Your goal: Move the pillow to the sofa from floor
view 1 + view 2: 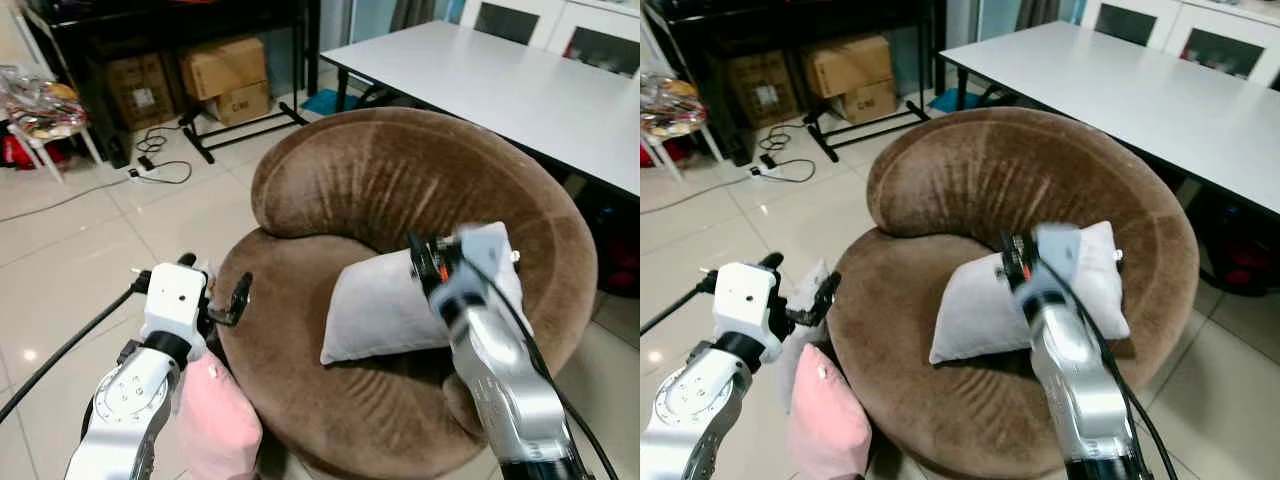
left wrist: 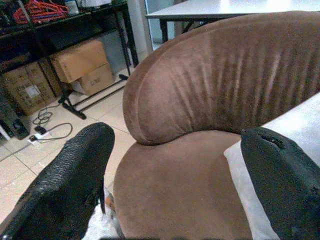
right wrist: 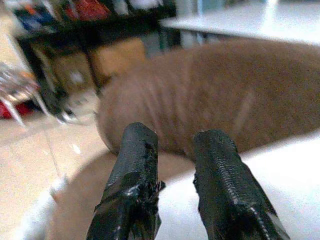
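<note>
Right gripper [image 3: 175, 185], fingers narrowly parted, is hovering over the soft white pillow [image 1: 980, 310] lying at four o'clock on the round, ribbed brown velvet sofa [image 1: 1020, 180], while the left gripper [image 2: 175, 170] is gaping wide at the seat's nine o'clock edge.

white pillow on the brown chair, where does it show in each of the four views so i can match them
Left eye view: white pillow lies on the seat, lower centre, partly behind the right arm.
Right eye view: on the seat, centre.
Left wrist view: at the right edge, beside a black finger.
Right wrist view: the pale surface at lower right.
Shared landmark: the brown chair's curved backrest.
</note>
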Robot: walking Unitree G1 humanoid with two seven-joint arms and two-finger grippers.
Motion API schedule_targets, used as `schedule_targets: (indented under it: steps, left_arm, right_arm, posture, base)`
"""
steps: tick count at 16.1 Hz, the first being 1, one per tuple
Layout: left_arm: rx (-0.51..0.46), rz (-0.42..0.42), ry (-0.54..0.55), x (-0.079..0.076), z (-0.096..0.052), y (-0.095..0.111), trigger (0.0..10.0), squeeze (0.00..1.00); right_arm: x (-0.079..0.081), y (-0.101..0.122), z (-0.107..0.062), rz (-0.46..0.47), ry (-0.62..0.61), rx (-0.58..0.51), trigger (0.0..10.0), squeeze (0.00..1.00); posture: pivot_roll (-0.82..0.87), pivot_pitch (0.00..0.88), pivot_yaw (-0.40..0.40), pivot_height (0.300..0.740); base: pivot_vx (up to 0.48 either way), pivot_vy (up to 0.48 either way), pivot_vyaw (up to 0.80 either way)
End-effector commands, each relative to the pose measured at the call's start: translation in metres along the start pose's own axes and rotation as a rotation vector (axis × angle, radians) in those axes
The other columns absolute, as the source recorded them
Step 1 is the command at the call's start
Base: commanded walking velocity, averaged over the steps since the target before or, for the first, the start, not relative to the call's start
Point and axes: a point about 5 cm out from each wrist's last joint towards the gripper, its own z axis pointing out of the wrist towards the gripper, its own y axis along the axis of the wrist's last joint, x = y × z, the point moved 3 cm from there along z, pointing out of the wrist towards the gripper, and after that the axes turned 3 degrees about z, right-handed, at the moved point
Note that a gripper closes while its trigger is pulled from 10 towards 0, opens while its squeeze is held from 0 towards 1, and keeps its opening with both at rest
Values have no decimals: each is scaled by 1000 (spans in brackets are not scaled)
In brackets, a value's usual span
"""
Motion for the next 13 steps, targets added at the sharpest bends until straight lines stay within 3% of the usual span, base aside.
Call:
schedule_targets:
  steps: [1, 4, 7, 13]
  left_arm:
    - [3, 10, 30, 4, 0, -1, 10000, 0]
    - [21, 1, 44, 8, 0, -5, 10000, 0]
    - [19, 2, 36, 7, 0, -4, 10000, 0]
    - [13, 2, 46, 9, 1, -3, 10000, 0]
  right_arm:
    - [-6, 5, -8, 5, -23, 13, 10000, 0]
    - [-12, 1, -20, -3, -57, 51, 10000, 0]
    - [-11, 1, -21, -3, -64, 64, 10000, 0]
    - [-7, 1, -21, -7, -51, 98, 10000, 0]
  posture:
    - [-22, 0, -7, 740]
    - [-33, 0, -3, 740]
    - [-31, 0, -2, 740]
    - [-24, 0, -12, 740]
  base:
    - [0, 0, 0]
    - [0, 0, 0]
    - [-242, 0, 0]
    - [0, 0, 0]
